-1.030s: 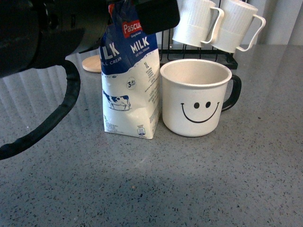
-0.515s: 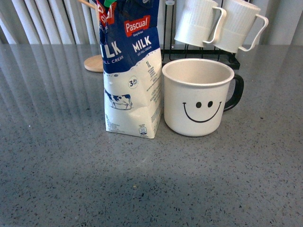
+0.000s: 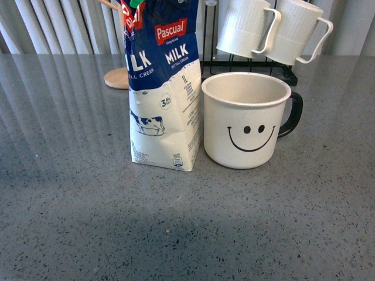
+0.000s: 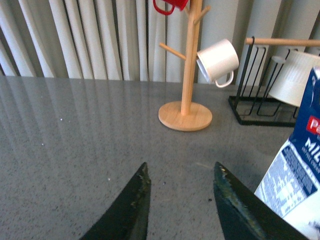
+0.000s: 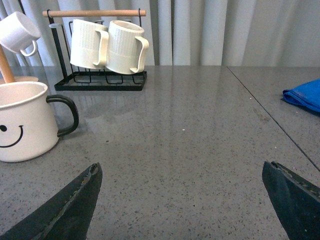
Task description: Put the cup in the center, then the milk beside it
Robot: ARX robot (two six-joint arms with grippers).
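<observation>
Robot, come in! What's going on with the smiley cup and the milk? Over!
Left gripper open, empty. Right gripper open, empty. Cup upright on counter, milk standing right beside it. Nothing in the way.

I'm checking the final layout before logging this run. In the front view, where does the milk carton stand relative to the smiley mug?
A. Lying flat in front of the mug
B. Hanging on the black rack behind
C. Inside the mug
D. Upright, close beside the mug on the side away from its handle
D: the milk carton stands upright on the counter right next to the smiley mug, whose black handle points the other way.
</observation>
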